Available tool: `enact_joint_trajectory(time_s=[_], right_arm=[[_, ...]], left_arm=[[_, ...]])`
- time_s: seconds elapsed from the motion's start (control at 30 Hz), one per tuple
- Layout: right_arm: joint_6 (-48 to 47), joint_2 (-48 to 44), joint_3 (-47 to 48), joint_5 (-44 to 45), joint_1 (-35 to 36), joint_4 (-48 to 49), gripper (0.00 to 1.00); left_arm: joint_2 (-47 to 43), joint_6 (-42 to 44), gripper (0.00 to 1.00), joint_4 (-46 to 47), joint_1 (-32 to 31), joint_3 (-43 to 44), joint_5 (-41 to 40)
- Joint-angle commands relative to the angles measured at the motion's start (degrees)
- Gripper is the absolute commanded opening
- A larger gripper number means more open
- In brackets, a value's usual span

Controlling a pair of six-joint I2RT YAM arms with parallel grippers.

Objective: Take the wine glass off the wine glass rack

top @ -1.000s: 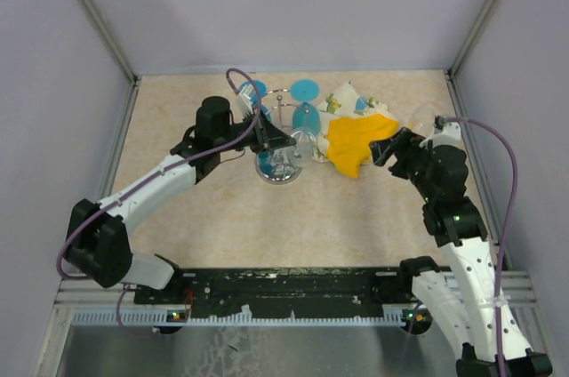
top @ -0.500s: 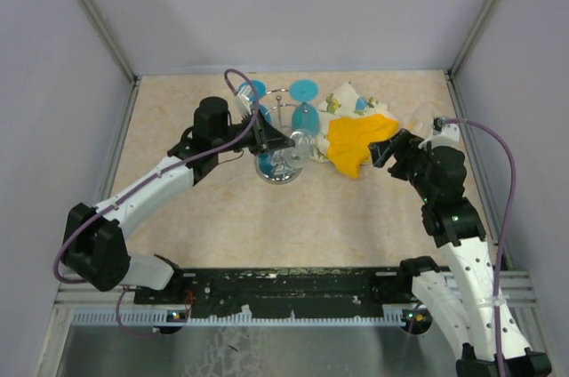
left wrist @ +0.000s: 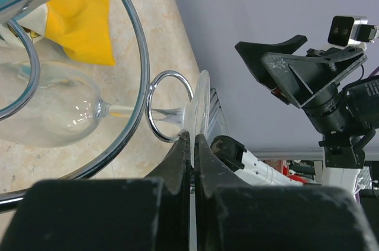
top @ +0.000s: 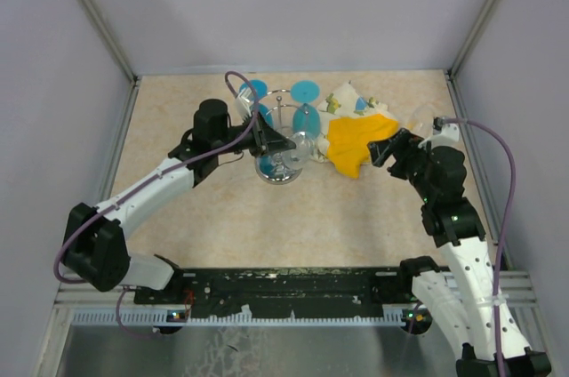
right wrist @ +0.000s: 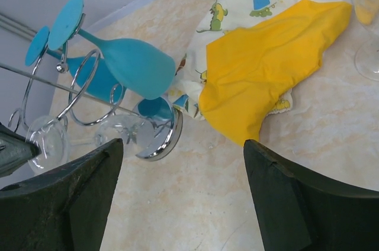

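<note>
My left gripper (left wrist: 192, 144) is pinched shut on the thin foot rim of the wine glass (left wrist: 53, 115), whose stem is threaded through a loop of the wine glass rack (left wrist: 141, 55). It's a slim hold: pull crooked and the foot may slip or snag and tip the rack. Far across, my right gripper (right wrist: 180, 147) hangs wide apart.

No words, numbers, brands or signs can be read in any of the views. The white cloth (right wrist: 228, 11) on the counter (right wrist: 331, 162) has little cartoon drawings printed on it. They are only pictures, with no letters that can be made out.
</note>
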Motion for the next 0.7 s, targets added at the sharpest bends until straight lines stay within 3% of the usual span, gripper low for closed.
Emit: enact_joint_trajectory(time_s=[0.0,0.67], right_arm=[[0.35,0.03,-0.62,-1.09,0.32,3.44,0.83],[0.44,0.76,-0.32,-2.21,0.33,3.4,0.85]], left_arm=[[-2.05,0.03,0.0,2.86,-0.25,-0.13,1.95],[-1.5,-5.59,0.0,9.5,-2.17,-4.25,6.33]])
